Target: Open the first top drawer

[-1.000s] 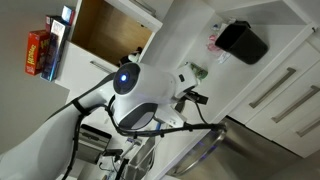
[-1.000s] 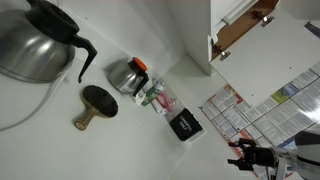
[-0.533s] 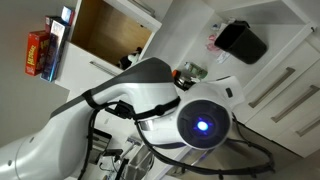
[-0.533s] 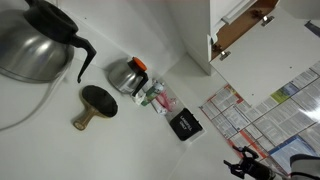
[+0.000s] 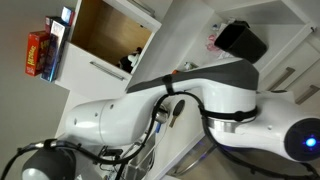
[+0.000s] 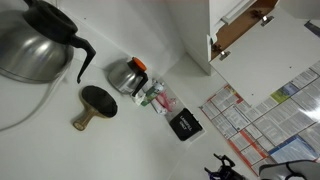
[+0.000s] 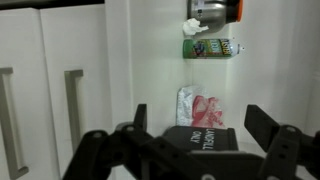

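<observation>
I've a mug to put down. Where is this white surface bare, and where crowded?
In an exterior view the white surface is bare below the brown round pad and beside the black box. Crowded: the row from small steel carafe through green can and plastic bag to black box.

Plastic bag [image 7: 200, 105] between box [image 7: 205, 141] and green can [image 7: 212, 48], kettle [image 7: 212, 10] beyond
</observation>
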Tool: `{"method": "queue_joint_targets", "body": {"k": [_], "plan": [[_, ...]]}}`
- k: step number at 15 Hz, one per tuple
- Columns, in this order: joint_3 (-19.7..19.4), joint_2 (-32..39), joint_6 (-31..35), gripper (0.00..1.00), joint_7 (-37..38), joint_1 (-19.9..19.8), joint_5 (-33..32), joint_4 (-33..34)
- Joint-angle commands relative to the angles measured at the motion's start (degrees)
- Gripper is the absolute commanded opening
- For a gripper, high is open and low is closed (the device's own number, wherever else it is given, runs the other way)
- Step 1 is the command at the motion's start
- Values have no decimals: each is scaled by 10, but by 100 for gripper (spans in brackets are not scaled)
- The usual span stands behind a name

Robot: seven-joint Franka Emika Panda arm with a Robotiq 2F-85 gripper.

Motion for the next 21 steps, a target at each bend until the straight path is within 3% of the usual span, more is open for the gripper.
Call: {"method": "queue_joint_targets", "body": {"k": [1, 7, 15, 21], "plan": [[56, 107, 15, 100, 9, -60, 6, 105], [106, 191, 56, 100, 8, -102, 2, 194], [116, 191, 58, 100, 1, -105, -5, 193], [157, 266, 79, 100, -27, -139, 113, 230]]}}
